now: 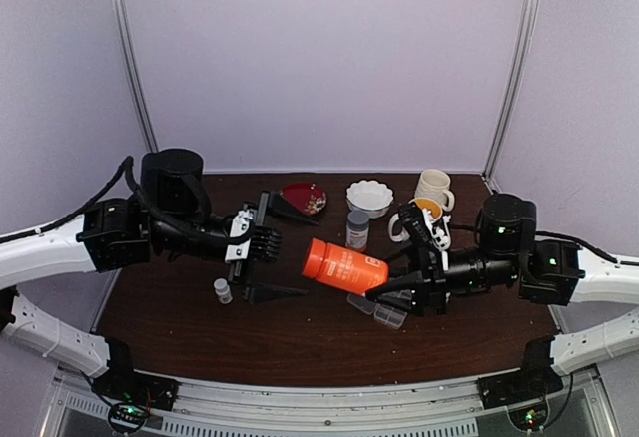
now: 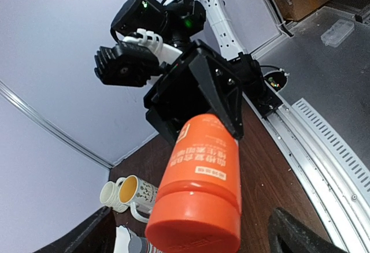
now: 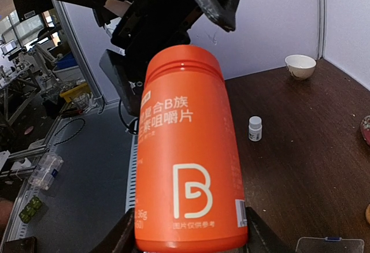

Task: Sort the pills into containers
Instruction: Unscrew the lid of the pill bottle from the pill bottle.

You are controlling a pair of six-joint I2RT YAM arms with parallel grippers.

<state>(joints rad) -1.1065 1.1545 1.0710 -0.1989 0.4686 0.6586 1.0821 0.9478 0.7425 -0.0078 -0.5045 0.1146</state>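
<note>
My right gripper (image 1: 395,279) is shut on the base of an orange bottle (image 1: 344,265) and holds it lying sideways above the table, its cap pointing left. In the right wrist view the bottle (image 3: 188,155) fills the gap between my fingers (image 3: 122,237). My left gripper (image 1: 300,255) stands open, its two fingers straddling the cap end without touching; the cap (image 2: 193,230) faces the left wrist camera. The clear organiser box (image 1: 379,310) with the containers lies under the right gripper, and its corner (image 3: 329,245) shows in the right wrist view. No pills show.
A small white bottle (image 1: 222,290) stands near the left gripper. At the back are a grey-capped bottle (image 1: 357,227), a red dish (image 1: 305,198), a white bowl (image 1: 369,196) and two mugs (image 1: 433,190), (image 1: 417,221).
</note>
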